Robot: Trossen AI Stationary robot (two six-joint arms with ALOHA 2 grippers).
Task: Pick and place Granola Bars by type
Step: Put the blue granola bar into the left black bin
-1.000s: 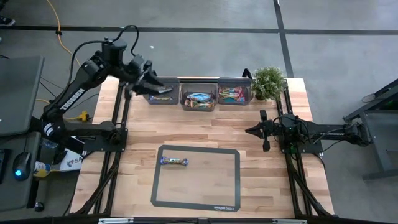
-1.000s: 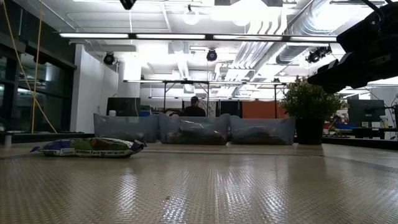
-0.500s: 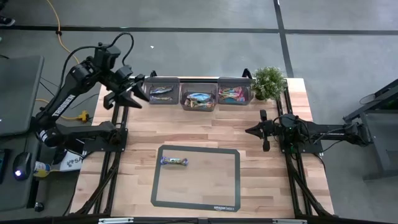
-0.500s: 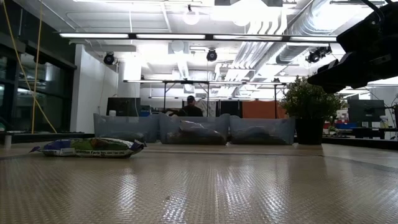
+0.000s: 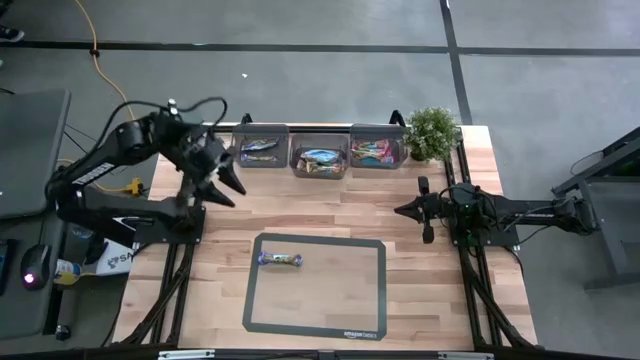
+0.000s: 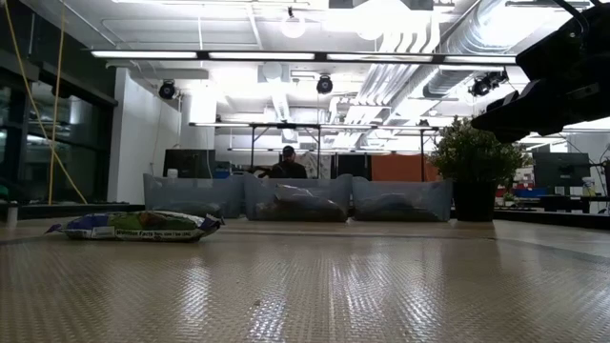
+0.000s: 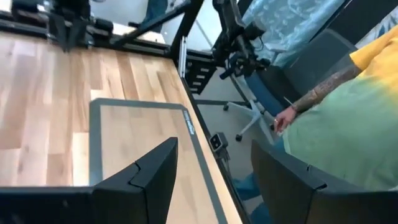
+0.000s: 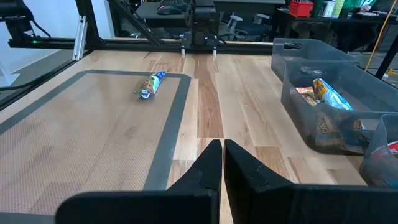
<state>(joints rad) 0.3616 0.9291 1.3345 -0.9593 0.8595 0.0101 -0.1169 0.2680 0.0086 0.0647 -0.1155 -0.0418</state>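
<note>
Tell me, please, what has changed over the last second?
The left claw, open and empty, swung from above the left bin toward the mat. The granola bar on the mat and the shut right claw stayed put.

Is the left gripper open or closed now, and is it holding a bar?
Open and empty: the left gripper shows a wide gap between its fingers, nothing inside.

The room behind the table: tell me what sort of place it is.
Probably an open lab or workshop office. The low view shows exposed ceiling ducts, strip lights and a person seated among desks and monitors beyond the bins.
</note>
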